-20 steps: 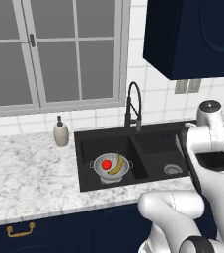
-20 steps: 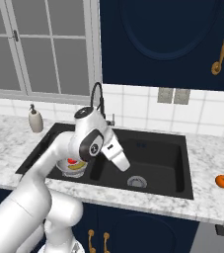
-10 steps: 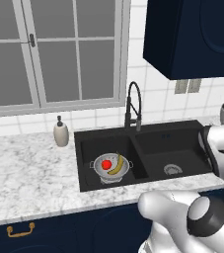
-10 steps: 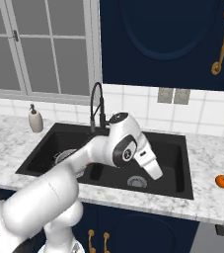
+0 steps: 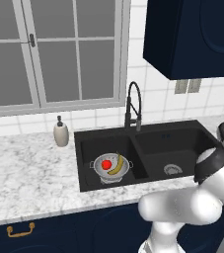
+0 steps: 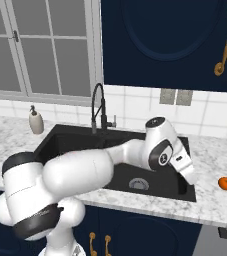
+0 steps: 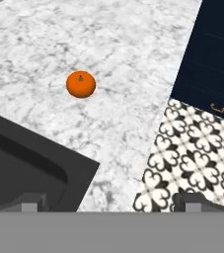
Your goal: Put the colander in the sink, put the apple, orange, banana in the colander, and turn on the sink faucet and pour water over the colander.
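The silver colander (image 5: 112, 168) sits in the left basin of the black sink (image 5: 182, 136). The red apple (image 5: 106, 164) and the yellow banana (image 5: 117, 164) lie inside it. The orange (image 6: 226, 183) rests on the marble counter right of the sink, and the hand view has this orange (image 7: 81, 84) ahead on the stone. My gripper (image 6: 189, 176) hangs over the sink's right edge, a short way left of the orange. It (image 7: 108, 203) is open, its fingertips (image 7: 30, 204) wide apart with nothing between them. The black sink faucet (image 5: 133, 106) stands behind the divider, with no water running.
A beige soap dispenser (image 5: 60, 132) stands on the counter left of the sink. The hand view has the sink corner (image 7: 29, 163), the counter's edge, patterned floor tiles (image 7: 192, 163) and a navy cabinet (image 7: 209, 54). Navy wall cabinets hang above.
My arm has swung right, from above the right basin across the sink to its right edge. The colander, apple and banana have stayed put. The gripper has stayed open.
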